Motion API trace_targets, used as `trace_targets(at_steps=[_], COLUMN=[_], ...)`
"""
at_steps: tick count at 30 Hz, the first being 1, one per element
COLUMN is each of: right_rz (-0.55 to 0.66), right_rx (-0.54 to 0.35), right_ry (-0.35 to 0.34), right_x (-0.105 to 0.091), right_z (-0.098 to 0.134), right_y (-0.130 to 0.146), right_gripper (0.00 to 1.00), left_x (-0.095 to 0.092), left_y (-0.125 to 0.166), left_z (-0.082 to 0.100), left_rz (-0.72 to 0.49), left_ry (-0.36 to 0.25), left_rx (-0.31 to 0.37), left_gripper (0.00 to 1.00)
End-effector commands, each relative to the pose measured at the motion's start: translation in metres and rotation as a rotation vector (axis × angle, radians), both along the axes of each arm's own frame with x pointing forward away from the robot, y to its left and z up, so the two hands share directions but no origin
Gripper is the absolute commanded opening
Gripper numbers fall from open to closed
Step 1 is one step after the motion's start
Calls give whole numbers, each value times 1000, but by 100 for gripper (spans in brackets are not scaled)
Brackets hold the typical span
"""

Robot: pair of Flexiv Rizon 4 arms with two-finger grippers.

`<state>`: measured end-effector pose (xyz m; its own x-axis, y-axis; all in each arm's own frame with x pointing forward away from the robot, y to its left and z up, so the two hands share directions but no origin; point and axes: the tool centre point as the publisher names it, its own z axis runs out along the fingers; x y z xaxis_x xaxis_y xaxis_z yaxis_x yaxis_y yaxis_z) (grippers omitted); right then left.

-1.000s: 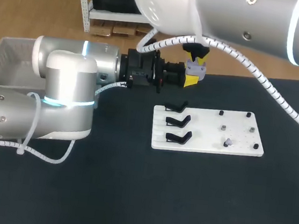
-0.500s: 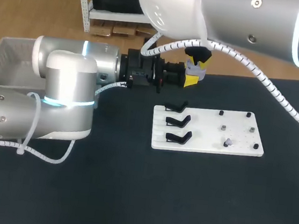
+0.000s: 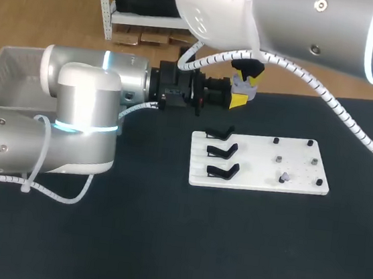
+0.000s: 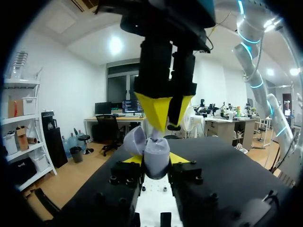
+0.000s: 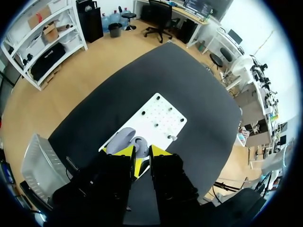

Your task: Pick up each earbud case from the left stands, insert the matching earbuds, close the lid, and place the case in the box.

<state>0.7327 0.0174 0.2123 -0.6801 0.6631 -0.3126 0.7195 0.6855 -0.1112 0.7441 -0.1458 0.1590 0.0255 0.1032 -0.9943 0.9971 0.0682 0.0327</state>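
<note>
Above the table's far edge, beyond the white board (image 3: pixel 257 169), the left gripper (image 3: pixel 239 100) clamps the earbud case (image 4: pixel 155 152) from both sides, open lid (image 4: pixel 133 141) upward, presumably so the right gripper (image 4: pixel 162 116) directly above can load it. Its fingers are pinched nearly together; whether an earbud sits between them is hidden

table (image 3: pixel 161 244): black top | floor (image 3: pixel 39 8): wood (pale brown) | walls (image 4: pixel 71 94): white
</note>
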Motion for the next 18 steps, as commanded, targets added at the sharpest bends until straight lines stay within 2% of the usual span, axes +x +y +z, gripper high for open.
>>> trace_targets(at_steps=[1,17,18], right_rz=[-2,-7,-8], right_rx=[0,5,6], right_ry=[6,29,29], right_x=[1,1,1], right_z=[-2,-12,-12], right_y=[0,0,0], right_gripper=[0,0,9], left_x=[0,0,0], left_y=[0,0,0], left_z=[-1,-1,-1], left_rz=[3,3,3], left_ry=[-4,-4,-4], left_rx=[-5,-5,-5], left_gripper=[0,0,0])
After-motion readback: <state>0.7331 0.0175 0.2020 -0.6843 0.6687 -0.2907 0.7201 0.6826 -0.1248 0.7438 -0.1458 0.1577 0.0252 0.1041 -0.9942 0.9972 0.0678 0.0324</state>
